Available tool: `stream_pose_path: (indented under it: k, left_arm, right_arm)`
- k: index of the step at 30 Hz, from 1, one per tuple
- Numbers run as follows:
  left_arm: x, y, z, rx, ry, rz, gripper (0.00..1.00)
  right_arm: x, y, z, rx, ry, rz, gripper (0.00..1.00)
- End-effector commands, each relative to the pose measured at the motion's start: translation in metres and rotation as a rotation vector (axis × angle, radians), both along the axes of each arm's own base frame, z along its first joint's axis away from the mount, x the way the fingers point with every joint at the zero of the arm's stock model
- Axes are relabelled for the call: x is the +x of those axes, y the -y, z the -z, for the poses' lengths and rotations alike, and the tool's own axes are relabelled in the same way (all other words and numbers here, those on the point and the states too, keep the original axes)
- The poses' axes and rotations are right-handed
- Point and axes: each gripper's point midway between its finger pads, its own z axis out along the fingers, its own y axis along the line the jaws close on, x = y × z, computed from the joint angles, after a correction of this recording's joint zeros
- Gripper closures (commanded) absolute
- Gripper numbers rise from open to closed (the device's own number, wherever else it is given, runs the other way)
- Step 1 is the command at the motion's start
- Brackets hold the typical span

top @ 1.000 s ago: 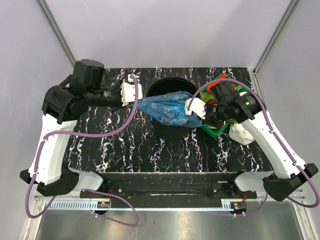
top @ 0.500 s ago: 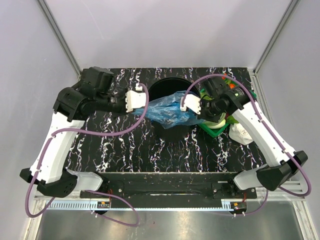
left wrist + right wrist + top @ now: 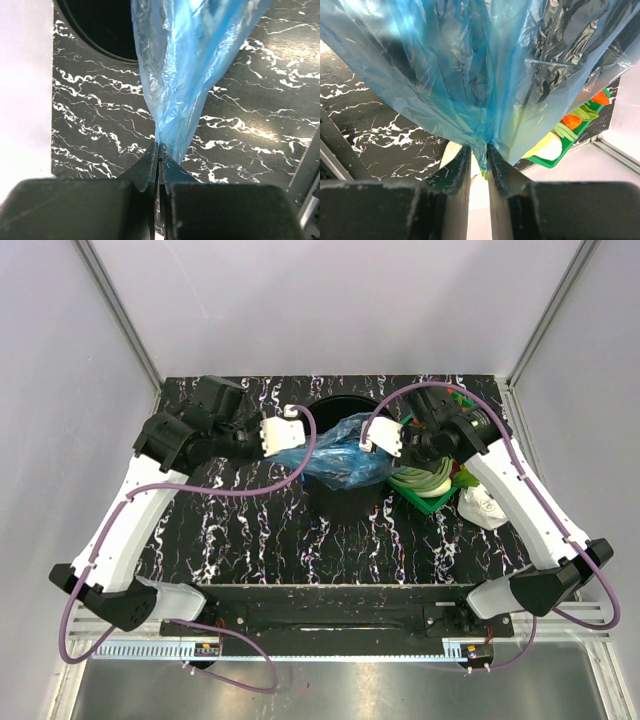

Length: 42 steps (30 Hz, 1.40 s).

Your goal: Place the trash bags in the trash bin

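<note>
Two risks stand out, both as my reading of the scene. First, the blue trash bag is spread wider than the mouth of the trash bin. If it is let go as it hangs, part of the film could drape over the rim or slide down the outside onto the tabletop instead of dropping in. Second, the film is thin and drawn out between two holds. An uneven release could swing it toward the green tray of vegetables, which sits just beside the bin toward the tabletop's right edge, with a white lump next to it. The left gripper has its jaws pressed together on a gathered corner of the bag, and the film fans away from them toward the bin's opening. The right gripper shows a narrow slit between its jaws with the bag's bunched end in that slit; whether they bite on it I cannot tell. The bin stands at the middle of the tabletop's far edge. The bag hangs over it, stretched between the two grippers, with the left one just outside the rim on the left and the right one at the rim's right side. How much of the film dips inside is hidden from above.
</note>
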Motion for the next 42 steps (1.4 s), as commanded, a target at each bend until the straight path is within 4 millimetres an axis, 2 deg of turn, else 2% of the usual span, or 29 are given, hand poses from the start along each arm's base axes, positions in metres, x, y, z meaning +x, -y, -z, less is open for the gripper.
stream_pose_path:
  k: [1,6,14,17,24,28,38,39,42]
  left_arm:
    - [0.037,0.0,-0.004,-0.009,0.081,-0.09,1.0]
    - [0.066,-0.002,0.007,-0.01,0.072,-0.17,0.99]
    - [0.088,-0.002,0.029,-0.013,0.028,-0.208,0.95]
    - [0.095,0.001,0.03,-0.023,0.031,-0.216,0.91]
    - [0.118,0.007,0.03,-0.075,0.056,-0.277,0.91]
    - [0.134,0.01,0.026,-0.11,0.084,-0.326,0.91]
    - [0.132,0.014,0.052,-0.097,0.015,-0.304,0.85]
    - [0.133,0.014,0.056,-0.092,0.009,-0.303,0.85]
    - [0.133,0.013,0.063,-0.081,-0.005,-0.302,0.86]
  right_arm:
    - [0.019,0.005,-0.009,-0.029,0.08,0.023,0.73]
    - [0.027,0.002,-0.004,-0.032,0.082,0.025,0.64]
    - [0.042,0.002,0.004,-0.031,0.087,0.042,0.51]
    - [0.047,0.001,0.002,-0.018,0.088,0.048,0.48]
    - [0.057,-0.003,-0.004,0.036,0.093,0.052,0.39]
    - [0.064,-0.004,-0.003,0.055,0.08,0.053,0.3]
    - [0.068,-0.007,0.013,0.101,0.01,0.047,0.23]
    - [0.069,-0.006,0.015,0.1,0.004,0.049,0.18]
    - [0.07,-0.003,0.025,0.096,-0.025,0.055,0.15]
